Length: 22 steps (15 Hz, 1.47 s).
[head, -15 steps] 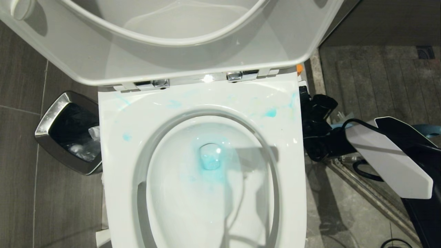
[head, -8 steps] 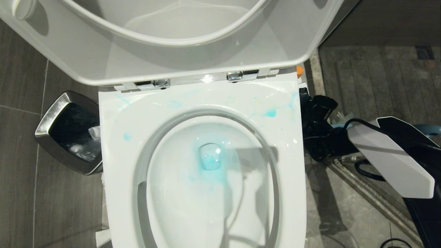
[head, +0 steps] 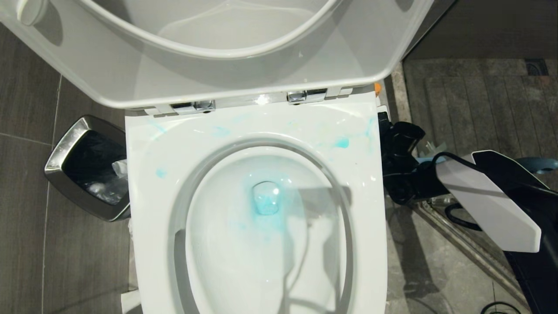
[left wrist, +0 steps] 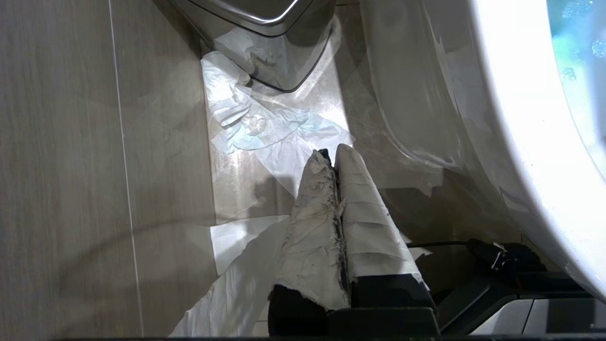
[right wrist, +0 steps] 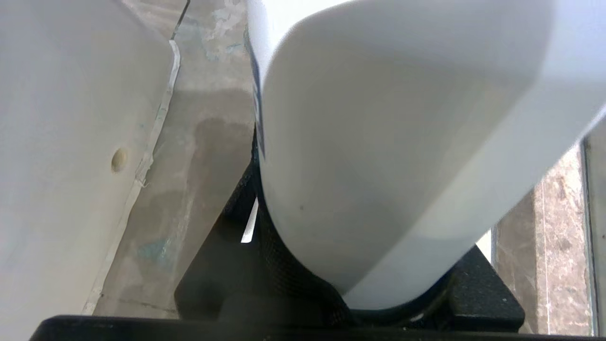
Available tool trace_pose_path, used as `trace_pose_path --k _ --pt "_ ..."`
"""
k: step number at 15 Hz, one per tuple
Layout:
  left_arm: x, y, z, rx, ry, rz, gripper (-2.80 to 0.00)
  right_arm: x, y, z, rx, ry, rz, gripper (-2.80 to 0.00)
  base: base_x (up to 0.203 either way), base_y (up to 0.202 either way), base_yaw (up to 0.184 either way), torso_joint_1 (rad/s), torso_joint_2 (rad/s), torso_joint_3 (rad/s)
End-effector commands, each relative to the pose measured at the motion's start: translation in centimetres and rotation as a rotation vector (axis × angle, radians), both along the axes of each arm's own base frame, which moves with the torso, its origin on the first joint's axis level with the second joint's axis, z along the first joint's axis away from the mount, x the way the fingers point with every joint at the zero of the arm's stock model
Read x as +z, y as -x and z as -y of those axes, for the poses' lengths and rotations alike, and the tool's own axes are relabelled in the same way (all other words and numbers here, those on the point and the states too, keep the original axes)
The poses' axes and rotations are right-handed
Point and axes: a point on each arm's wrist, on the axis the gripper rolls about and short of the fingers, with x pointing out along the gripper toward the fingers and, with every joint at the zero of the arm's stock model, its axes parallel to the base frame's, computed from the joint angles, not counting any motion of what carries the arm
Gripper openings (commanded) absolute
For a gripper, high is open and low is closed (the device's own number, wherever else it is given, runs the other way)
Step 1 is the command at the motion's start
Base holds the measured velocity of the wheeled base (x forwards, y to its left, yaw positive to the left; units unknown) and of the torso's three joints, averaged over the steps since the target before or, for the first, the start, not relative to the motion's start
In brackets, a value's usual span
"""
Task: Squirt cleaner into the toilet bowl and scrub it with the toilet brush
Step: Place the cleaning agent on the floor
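Note:
The toilet bowl (head: pixel 148 244) fills the head view, lid and seat raised, with blue cleaner smeared on its rim and pooled around the drain (head: pixel 266 198). My right gripper (head: pixel 399 150) hangs low beside the bowl's right side, shut on the cleaner, a white bottle (right wrist: pixel 378 142) that fills the right wrist view. Its orange cap (head: pixel 377 88) peeks out by the lid hinge. A blue shape (head: pixel 542 165) shows behind the right forearm; I cannot tell if it is the toilet brush. My left gripper (left wrist: pixel 331 154) is parked low beside the bowl's left side, its taped fingers shut on nothing.
A steel-rimmed black bin (head: pixel 65 148) stands left of the toilet, also seen as the bin (left wrist: pixel 265 19) in the left wrist view. Crumpled tissue (left wrist: pixel 255 123) lies on the floor below the left gripper. A metal threshold strip (head: pixel 462 246) runs across the floor on the right.

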Motion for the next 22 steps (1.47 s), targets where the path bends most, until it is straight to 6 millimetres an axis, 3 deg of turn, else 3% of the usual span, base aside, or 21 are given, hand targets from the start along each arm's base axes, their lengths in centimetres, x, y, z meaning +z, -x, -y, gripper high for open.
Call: trace_pose_path --k 1,22 --pt "0.0 0.0 0.0 0.002 0.000 -0.001 -2.80 -0.9 -0.2 -0.1 -0.003 0.004 -0.012 -2.80 0.000 0.000 0.000 0.000 0.00 0.000" --pt "0.0 0.0 0.0 0.001 0.000 -0.001 -2.80 -1.8 -1.5 -0.2 -0.030 -0.013 0.033 -2.80 0.000 0.000 0.000 0.000 0.00 0.000"
